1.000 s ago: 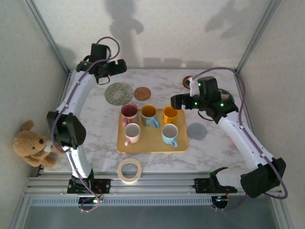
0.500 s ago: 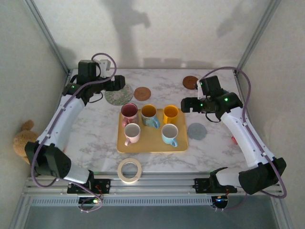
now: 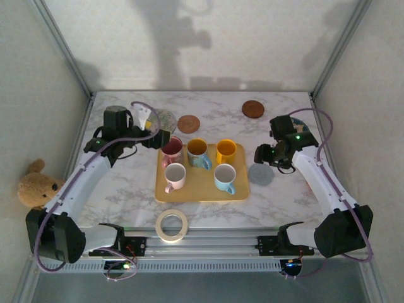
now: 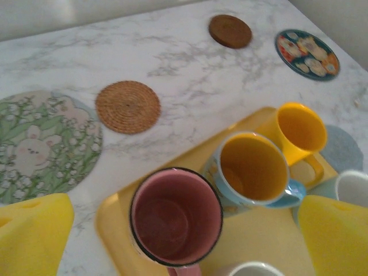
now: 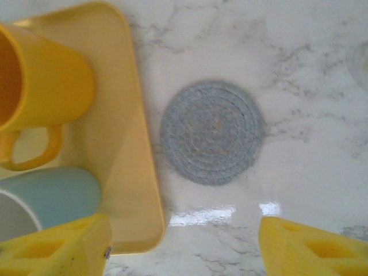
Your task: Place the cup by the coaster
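While all five cups sit on the yellow tray (image 3: pixel 202 192) at the middle of the table (image 3: pixel 126 183), none stands beside a coaster, so I judge the task barely begun: nothing is lifted yet. The dark pink cup (image 4: pixel 175 215), upright and empty at the tray's 10 o'clock corner, looks the likeliest pick. The left gripper (image 3: pixel 161 137) hovers over it with its jaws spread wide, one yellow finger on each side of the cup in the left wrist view and neither touching it. At this cup's 3 o'clock stand the blue cup with the yellow inside (image 3: pixel 198 151) and then the yellow cup (image 3: pixel 225 151). The pale pink cup (image 3: pixel 175 175) and the light blue cup (image 3: pixel 224 176) fill the near row. Just off the tray's 3 o'clock edge lies the grey coaster (image 3: pixel 261 173), bare, with the right gripper (image 3: pixel 264 154) above it, fingers apart and nothing between them. At the tray's 12 o'clock lies the wicker coaster (image 3: pixel 188 124), with the flowered mat (image 4: pixel 34 146) at 11 o'clock and the brown coaster (image 3: pixel 253 109) at 1 o'clock. What is left, as I read it, is the whole job: close on a cup, raise it clear of its neighbours, and set it down next to one coaster. Which coaster is meant I cannot tell.
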